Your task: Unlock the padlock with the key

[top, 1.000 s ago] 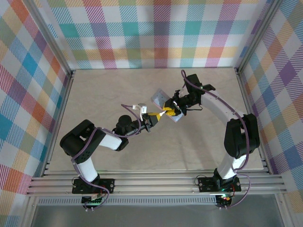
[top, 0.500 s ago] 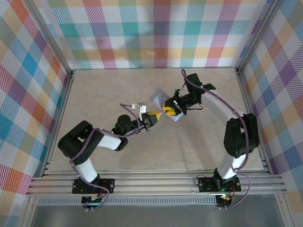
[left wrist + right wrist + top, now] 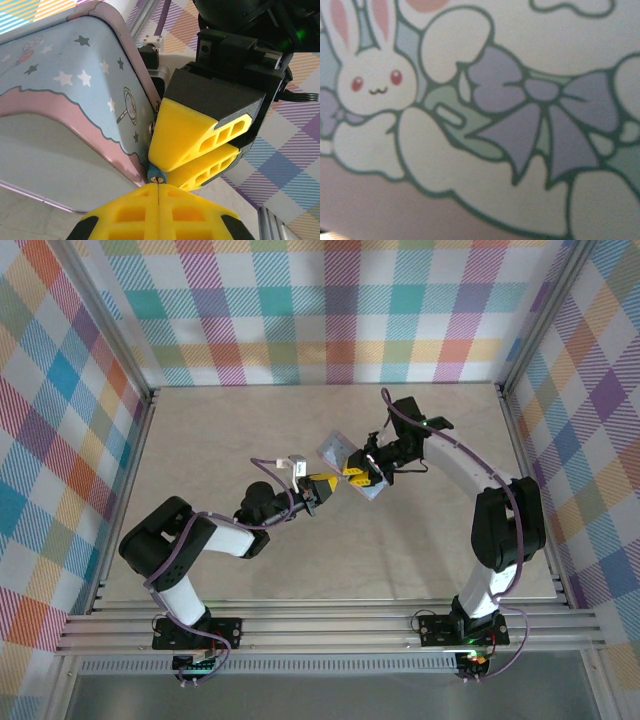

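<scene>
A small blue padlock (image 3: 156, 174) with a brass keyhole hangs on the clasp of a pastel tin box (image 3: 75, 100). In the left wrist view my right gripper (image 3: 167, 167) is shut on the padlock's body with its yellow fingers (image 3: 190, 135). My left gripper (image 3: 158, 192) is shut on the key (image 3: 158, 188), a thin blade that shows edge-on between the pads, its tip right at the keyhole. From above, the left gripper (image 3: 321, 483) and right gripper (image 3: 353, 472) meet at the near edge of the tin (image 3: 334, 448).
The right wrist view looks closely at the tin's printed lid, with a rabbit (image 3: 370, 80) and a purple bow (image 3: 540, 110). Aluminium frame rails (image 3: 330, 625) run along the near edge. Plaid walls (image 3: 330, 310) enclose the beige tabletop (image 3: 220, 430).
My left gripper has stayed almost still with the key. The right arm and the tin have stayed put.
</scene>
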### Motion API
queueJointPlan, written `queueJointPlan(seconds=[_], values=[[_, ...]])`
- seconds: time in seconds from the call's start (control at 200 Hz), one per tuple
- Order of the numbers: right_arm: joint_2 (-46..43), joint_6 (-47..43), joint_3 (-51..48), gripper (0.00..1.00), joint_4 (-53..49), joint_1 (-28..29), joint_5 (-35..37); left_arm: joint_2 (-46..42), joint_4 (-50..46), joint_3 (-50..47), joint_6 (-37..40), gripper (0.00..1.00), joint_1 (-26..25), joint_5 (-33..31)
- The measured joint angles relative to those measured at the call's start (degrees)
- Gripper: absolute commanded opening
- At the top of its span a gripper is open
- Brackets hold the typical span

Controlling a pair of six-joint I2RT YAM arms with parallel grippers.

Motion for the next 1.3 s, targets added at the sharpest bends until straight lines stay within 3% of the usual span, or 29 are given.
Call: queueJointPlan(seconds=[0.37,0.57,0.745,0.8,0.945,1.025,1.13,1.3], values=[[0.0,0.5,-0.1,0.00,1.1,0.2,1.9,0.0,0.4,-0.9,-1.8,0.00,0.0,-1.4],[-0.1,-1.9,-3.2,0.00,3.1,3.3,13.8,0.0,0.5,-7.1,-3.7,0.00,0.4,-3.8],[-0.6,-3.5,-12.6,0.00,11.1,8.1,23.9,-1.3,-1.6,-13.8,-6.0,0.00,0.9,-5.8],[-1.0,-4.3,-15.8,0.07,15.4,9.4,27.2,-2.8,-3.0,-15.5,-6.7,0.00,1.1,-6.4],[-1.4,-4.5,-20.6,0.38,25.3,10.7,30.4,-9.9,-9.8,-17.6,-8.4,0.00,1.2,-7.7],[-1.4,-3.6,-22.3,0.48,28.2,11.1,29.7,-15.9,-16.1,-17.6,-8.7,0.00,1.2,-8.3],[-2.5,-3.0,-24.9,0.55,29.6,11.3,29.1,-25.9,-25.9,-17.3,-8.7,0.00,1.4,-9.4],[-12.0,-1.4,-29.4,0.54,30.1,11.3,27.8,-40.1,-41.4,-15.3,-8.6,0.00,2.8,-10.6]])
